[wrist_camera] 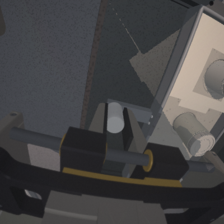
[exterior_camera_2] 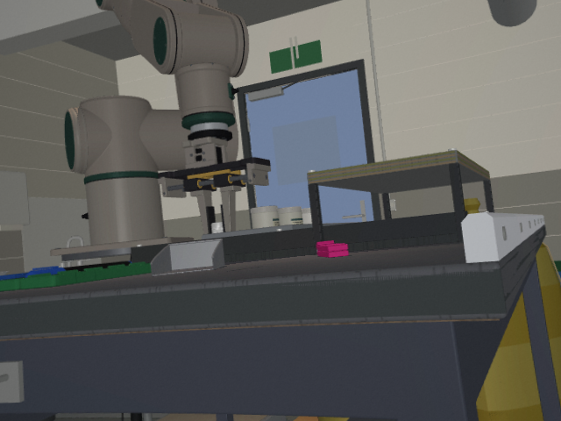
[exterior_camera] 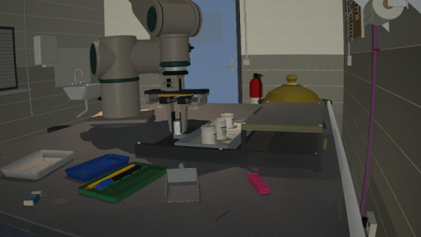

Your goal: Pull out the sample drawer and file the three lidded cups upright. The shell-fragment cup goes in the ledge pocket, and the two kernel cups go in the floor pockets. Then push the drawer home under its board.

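The sample drawer [exterior_camera: 210, 138] stands pulled out to the left of its board [exterior_camera: 286, 117], in the middle of the bench. Three lidded cups stand upright in it: one [exterior_camera: 209, 133] at the front, one [exterior_camera: 219, 127] just behind it, and the third [exterior_camera: 227, 119] on the raised ledge further back. At the drawer's left end, my gripper [exterior_camera: 177, 126] is closed on the drawer's white knob handle [wrist_camera: 115, 121], which points up between the fingers in the wrist camera. Two of the cups [wrist_camera: 196, 137] [wrist_camera: 215, 79] show to the right there.
The black frame under the board [exterior_camera_2: 389, 226] walls in the drawer's run. On the near bench lie a pink block [exterior_camera: 258, 183], a small grey scoop tray [exterior_camera: 182, 184], a green pencil tray [exterior_camera: 123, 181], a blue tray [exterior_camera: 97, 166] and a white tray [exterior_camera: 37, 163]. A white rail [exterior_camera: 340, 171] lines the right edge.
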Motion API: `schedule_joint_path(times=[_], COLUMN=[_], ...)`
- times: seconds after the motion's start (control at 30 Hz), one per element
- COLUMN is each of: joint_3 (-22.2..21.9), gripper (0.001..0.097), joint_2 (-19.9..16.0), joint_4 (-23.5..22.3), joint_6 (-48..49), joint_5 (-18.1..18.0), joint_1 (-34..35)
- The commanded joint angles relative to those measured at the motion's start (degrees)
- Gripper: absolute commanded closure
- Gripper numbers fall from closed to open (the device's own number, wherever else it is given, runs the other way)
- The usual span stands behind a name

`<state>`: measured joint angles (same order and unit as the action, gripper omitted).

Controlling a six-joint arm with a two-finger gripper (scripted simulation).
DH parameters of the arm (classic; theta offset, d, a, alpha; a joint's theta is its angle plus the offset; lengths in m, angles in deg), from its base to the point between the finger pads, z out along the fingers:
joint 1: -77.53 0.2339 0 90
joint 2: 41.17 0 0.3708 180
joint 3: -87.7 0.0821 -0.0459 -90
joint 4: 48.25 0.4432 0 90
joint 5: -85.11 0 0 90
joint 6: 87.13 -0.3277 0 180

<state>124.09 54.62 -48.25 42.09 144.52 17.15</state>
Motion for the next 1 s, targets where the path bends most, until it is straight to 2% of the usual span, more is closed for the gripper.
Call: schedule_joint_path(times=[0.0, 0.97], joint_3=[0.0, 0.0], gripper=[0.0743, 0.0781], joint_2=[0.0, 0.0], joint_4=[0.0, 0.0], joint_6=[0.0, 0.0], joint_5=[0.0, 0.0], joint_1=[0.0, 0.0])
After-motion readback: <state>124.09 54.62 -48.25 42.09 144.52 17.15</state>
